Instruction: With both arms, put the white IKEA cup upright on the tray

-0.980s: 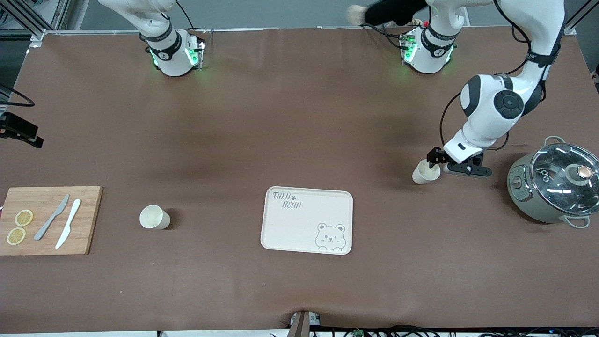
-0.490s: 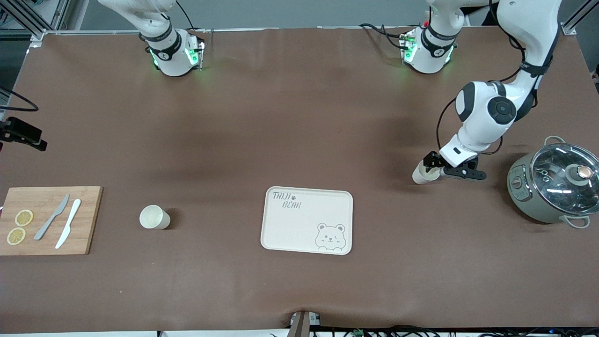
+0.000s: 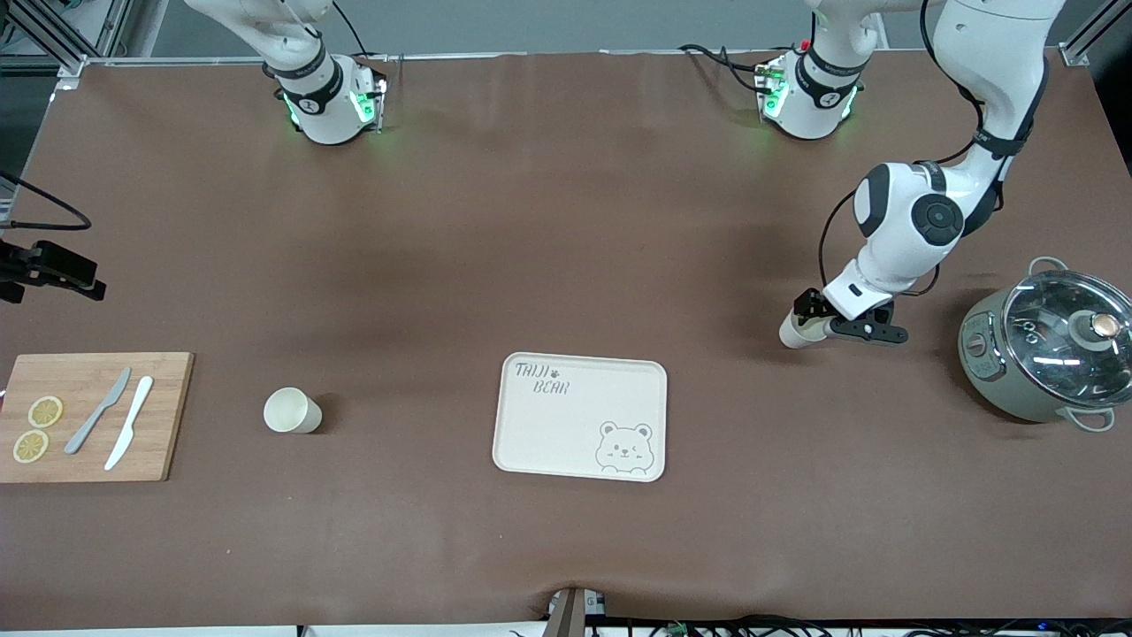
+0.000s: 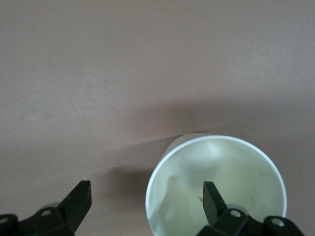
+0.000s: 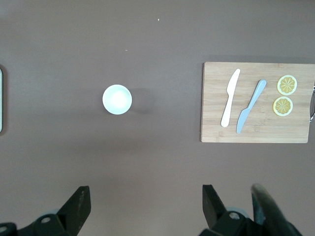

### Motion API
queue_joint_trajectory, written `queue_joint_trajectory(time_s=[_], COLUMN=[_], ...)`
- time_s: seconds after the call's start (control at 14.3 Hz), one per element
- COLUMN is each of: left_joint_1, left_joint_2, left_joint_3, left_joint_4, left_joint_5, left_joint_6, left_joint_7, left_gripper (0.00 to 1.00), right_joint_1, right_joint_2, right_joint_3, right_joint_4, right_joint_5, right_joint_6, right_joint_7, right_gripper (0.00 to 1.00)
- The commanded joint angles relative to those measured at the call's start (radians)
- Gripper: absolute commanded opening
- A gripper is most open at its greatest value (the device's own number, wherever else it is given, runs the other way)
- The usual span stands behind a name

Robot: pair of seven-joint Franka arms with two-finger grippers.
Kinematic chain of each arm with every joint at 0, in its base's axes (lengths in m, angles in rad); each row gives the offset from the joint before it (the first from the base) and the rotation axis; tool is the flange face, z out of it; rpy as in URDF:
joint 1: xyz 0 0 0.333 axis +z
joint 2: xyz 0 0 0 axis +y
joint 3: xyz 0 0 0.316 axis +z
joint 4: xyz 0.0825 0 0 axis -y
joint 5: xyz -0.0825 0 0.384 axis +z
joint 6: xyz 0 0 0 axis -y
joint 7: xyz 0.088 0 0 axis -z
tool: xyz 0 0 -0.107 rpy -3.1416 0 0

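Left fingers: spread wide; in the left wrist view one finger (image 4: 212, 199) sits inside the mouth of the cup (image 4: 216, 189), the other stands outside its wall, so the wall lies between them. Whether either pad touches yet: cannot tell.
Left gripper (image 3: 812, 311): low over the cup (image 3: 794, 330), toward the left arm's end of the table, between the tray and the cooker.
Cup state: upright on the table, mouth up, apart from the tray and farther from the front camera than it.
Right fingers: wide apart, nothing between them; the right gripper (image 5: 142, 201) hangs high over the table, waiting.
Second cup (image 3: 290, 410): upright, between the cutting board (image 3: 159, 416) and the tray (image 3: 579, 416); seen also at (image 5: 117, 99).
Handling (judgement): light, thin-walled, rigid and smooth; likely to tip or slip if pinched off-centre. Best hold is across the wall near the rim, one finger in and one out.
Writing: two short lines beside a bear drawing on the tray; no mark readable on either cup.
Other: knives and lemon slices (image 3: 37, 427) on the board; lidded cooker (image 3: 1044, 345) at the left arm's end.
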Motion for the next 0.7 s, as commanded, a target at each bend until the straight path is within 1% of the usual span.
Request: queue_joint_trajectory(time_s=[0.0, 0.14, 0.35, 0.42, 0.49, 0.63], left_joint_1=[0.008, 0.006, 0.008, 0.008, 0.01, 0.008], left_joint_2=[0.01, 0.016, 0.016, 0.016, 0.017, 0.016], left_joint_3=[-0.005, -0.005, -0.005, -0.006, -0.005, -0.005], left_joint_4=[0.0, 0.003, 0.002, 0.0, -0.002, 0.0], left_joint_5=[0.002, 0.002, 0.002, 0.002, 0.002, 0.002], left_joint_6=[0.017, 0.017, 0.017, 0.017, 0.017, 0.017], left_joint_7=[0.028, 0.028, 0.028, 0.005, 0.023, 0.026], left_gripper=[1.0, 1.0, 1.0, 0.43, 0.0, 0.0], right_joint_1=[-0.012, -0.007, 0.003, 0.003, 0.008, 0.023], right_joint_2=[0.002, 0.002, 0.004, 0.008, 0.019, 0.04], right_joint_3=[0.006, 0.006, 0.007, 0.01, 0.01, 0.009], right_joint_4=[0.016, 0.013, 0.011, 0.006, 0.003, 0.005], right_joint_5=[0.007, 0.007, 0.005, 0.007, 0.01, 0.021], right_joint_6=[-0.003, -0.011, 0.025, 0.045, 0.05, 0.062], right_joint_7=[0.007, 0.005, 0.005, -0.012, -0.027, -0.021], right_gripper=[1.0, 1.0, 1.0, 1.0, 1.0, 1.0])
